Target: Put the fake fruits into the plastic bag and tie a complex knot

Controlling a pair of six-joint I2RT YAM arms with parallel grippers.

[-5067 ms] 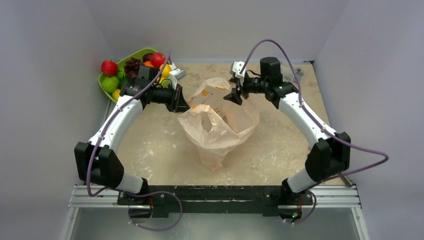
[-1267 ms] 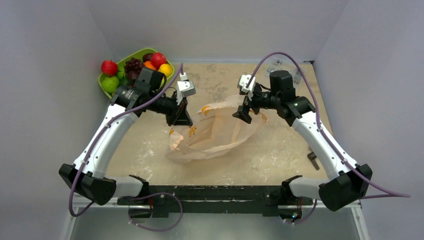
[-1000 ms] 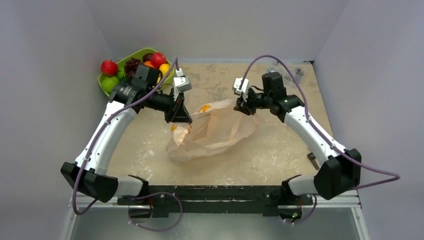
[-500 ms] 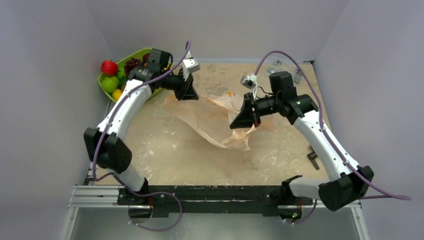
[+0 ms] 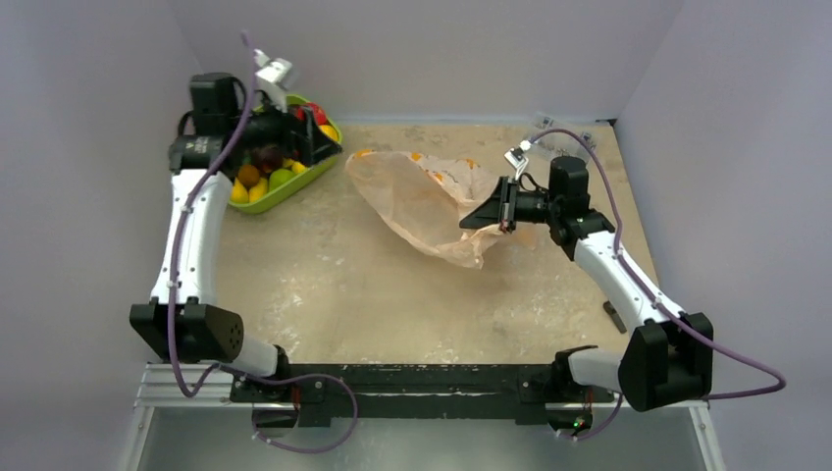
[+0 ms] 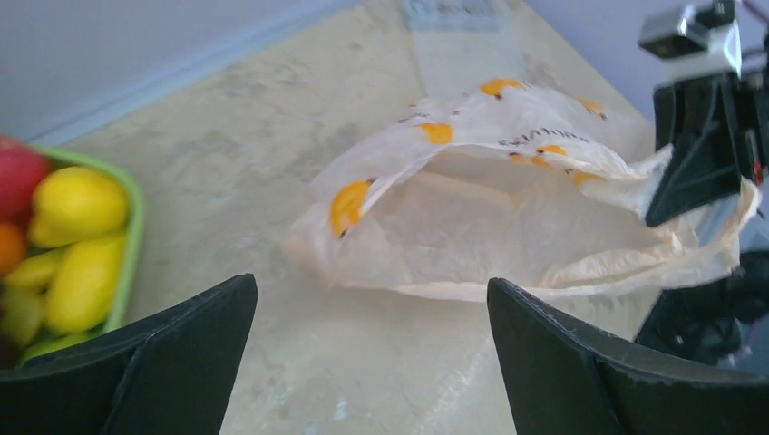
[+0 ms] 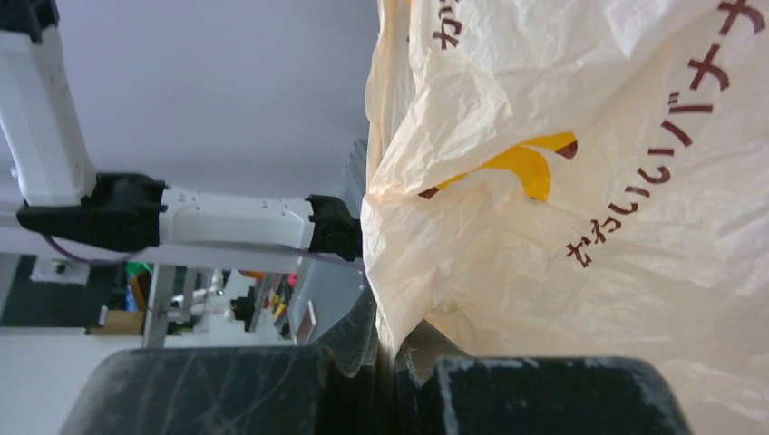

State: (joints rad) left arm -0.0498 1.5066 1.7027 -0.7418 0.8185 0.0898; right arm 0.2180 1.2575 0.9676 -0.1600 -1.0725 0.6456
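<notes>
Table [image 5: 324,285]: your plastic bag [image 5: 417,191] lies across the far middle, its mouth gaping toward the left arm. The bag's right edge is raised off the surface.

Lime-green tray [image 5: 294,186]: it sits in the far-left corner, near the bag but apart from it.

Left gripper [image 6: 370,294]: you have it above the tray, fingers spread wide.

Right gripper [image 7: 390,358]: fingers are pressed together, pinching the bag's film at that raised edge.

Fake fruits [image 5: 260,182]: those visible lie in the tray.
</notes>
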